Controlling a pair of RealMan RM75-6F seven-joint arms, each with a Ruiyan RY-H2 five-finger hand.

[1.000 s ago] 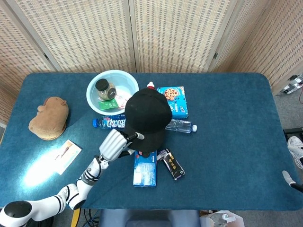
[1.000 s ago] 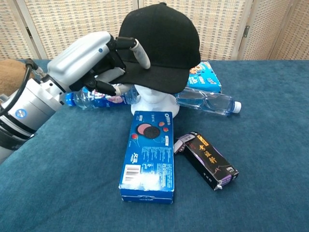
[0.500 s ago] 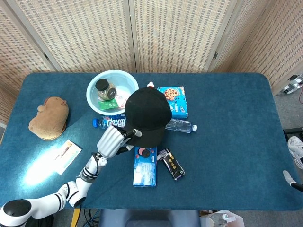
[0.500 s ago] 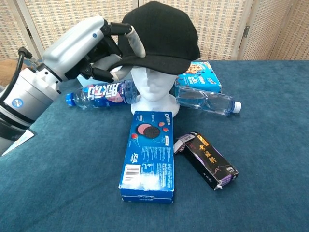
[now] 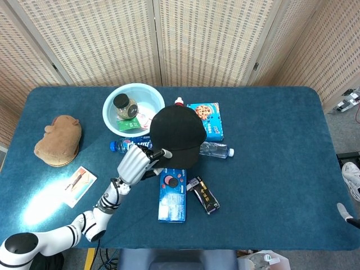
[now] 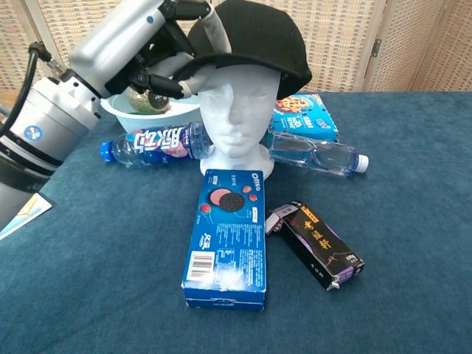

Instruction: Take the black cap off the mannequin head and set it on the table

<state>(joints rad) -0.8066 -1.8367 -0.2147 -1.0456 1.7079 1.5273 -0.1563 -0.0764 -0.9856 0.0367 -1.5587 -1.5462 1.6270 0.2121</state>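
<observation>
The black cap [image 6: 258, 35] [image 5: 175, 136] sits high on the white mannequin head [image 6: 237, 118], its brim raised so the whole face shows. My left hand [image 6: 158, 46] [image 5: 136, 163] grips the cap's brim edge from the cap's left side, thumb over and fingers under it. The mannequin stands at the table's centre between a water bottle and a cookie box. Only a fingertip of my right hand shows, at the right edge of the head view.
A blue Oreo box [image 6: 227, 236] and a dark small box [image 6: 316, 243] lie in front of the mannequin. Two bottles [image 6: 151, 142] [image 6: 313, 155], a blue cookie box [image 6: 306, 118] and a light bowl with a jar [image 5: 133, 107] lie behind. A brown plush [image 5: 58, 140] and a card [image 5: 77, 181] lie left.
My left hand has risen with the brim in its grip, tilting the cap up and back; the mannequin's face, covered a second ago, is now fully bare.
</observation>
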